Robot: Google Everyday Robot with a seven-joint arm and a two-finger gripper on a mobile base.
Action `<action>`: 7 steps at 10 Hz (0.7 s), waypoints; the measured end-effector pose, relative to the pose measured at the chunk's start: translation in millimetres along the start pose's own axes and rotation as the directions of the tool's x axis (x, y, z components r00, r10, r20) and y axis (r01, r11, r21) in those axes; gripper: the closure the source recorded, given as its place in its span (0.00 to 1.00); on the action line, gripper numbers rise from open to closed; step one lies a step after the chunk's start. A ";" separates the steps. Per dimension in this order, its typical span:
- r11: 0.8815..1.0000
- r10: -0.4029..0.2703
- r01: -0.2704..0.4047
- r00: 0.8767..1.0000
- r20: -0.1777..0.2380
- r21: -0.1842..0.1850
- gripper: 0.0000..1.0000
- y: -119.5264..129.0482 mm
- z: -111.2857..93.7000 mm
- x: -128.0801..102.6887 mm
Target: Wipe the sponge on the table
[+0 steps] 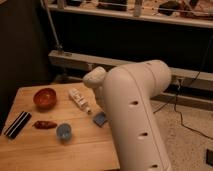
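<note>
The light-blue sponge lies flat on the wooden table, right of centre, with its right edge hidden behind my big white arm. My gripper reaches down from the wrist onto the sponge's top. The arm's shell covers most of the gripper.
On the table's left half are a red bowl, a white tube, a black flat bar, a dark red packet and a round blue cup. The table's right edge lies under my arm. A metal rail and shelving stand behind.
</note>
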State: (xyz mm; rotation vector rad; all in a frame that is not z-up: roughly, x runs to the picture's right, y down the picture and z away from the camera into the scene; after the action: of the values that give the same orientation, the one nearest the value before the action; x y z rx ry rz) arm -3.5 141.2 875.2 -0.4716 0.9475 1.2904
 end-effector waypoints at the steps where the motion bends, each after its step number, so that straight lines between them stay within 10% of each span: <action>1: 0.999 -0.031 0.031 1.000 -0.001 0.017 0.92 12.8 -1.1 -2.0; 7: 0.980 -0.197 0.196 0.980 0.033 0.025 0.92 78.9 -6.9 30.6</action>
State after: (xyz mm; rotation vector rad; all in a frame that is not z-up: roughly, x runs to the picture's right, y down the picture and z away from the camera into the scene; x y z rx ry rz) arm -80.6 174.3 862.5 -0.5115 0.8622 1.1051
